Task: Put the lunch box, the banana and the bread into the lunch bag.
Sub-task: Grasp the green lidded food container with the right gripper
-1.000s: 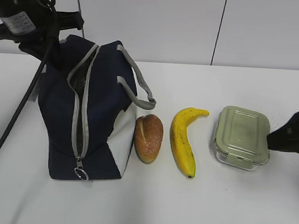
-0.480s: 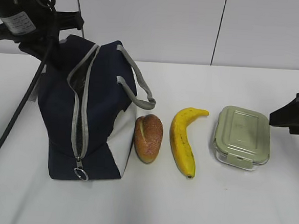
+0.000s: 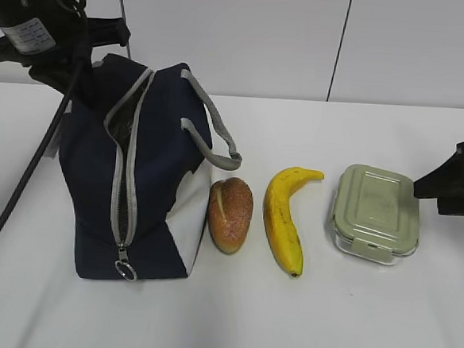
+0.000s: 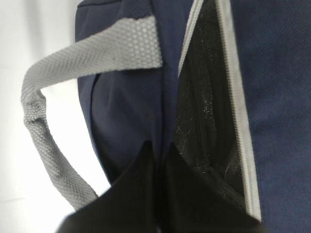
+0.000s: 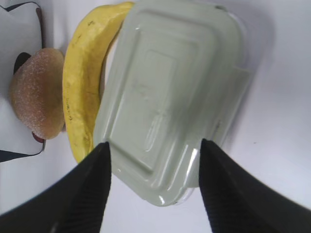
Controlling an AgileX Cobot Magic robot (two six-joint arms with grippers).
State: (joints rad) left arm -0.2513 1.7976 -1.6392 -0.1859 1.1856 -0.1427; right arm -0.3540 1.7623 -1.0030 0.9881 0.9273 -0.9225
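The navy lunch bag [image 3: 136, 183] stands at the left with its zipper open. The bread [image 3: 230, 214], the banana [image 3: 283, 217] and the green-lidded lunch box [image 3: 375, 212] lie in a row to its right. My left gripper [image 4: 160, 160] is shut on the bag's fabric edge beside the open zipper, at the bag's far end; the dark lining [image 4: 204, 111] shows. My right gripper [image 3: 446, 189] is open and hovers over the lunch box's right end. In the right wrist view its fingers [image 5: 154, 144] straddle the box [image 5: 170, 97], with the banana [image 5: 82, 87] and the bread [image 5: 36, 92] beyond.
Grey webbing handles [image 3: 211, 133] arch over the bag's right side; one shows in the left wrist view [image 4: 97, 53]. A metal ring pull [image 3: 125, 272] hangs at the bag's near end. A black cable [image 3: 25, 175] runs down at the left. White table [image 3: 325, 324], white wall behind.
My right gripper has come down and shifted a little toward the lunch box's right edge. The left arm, the bag and the food have not moved.
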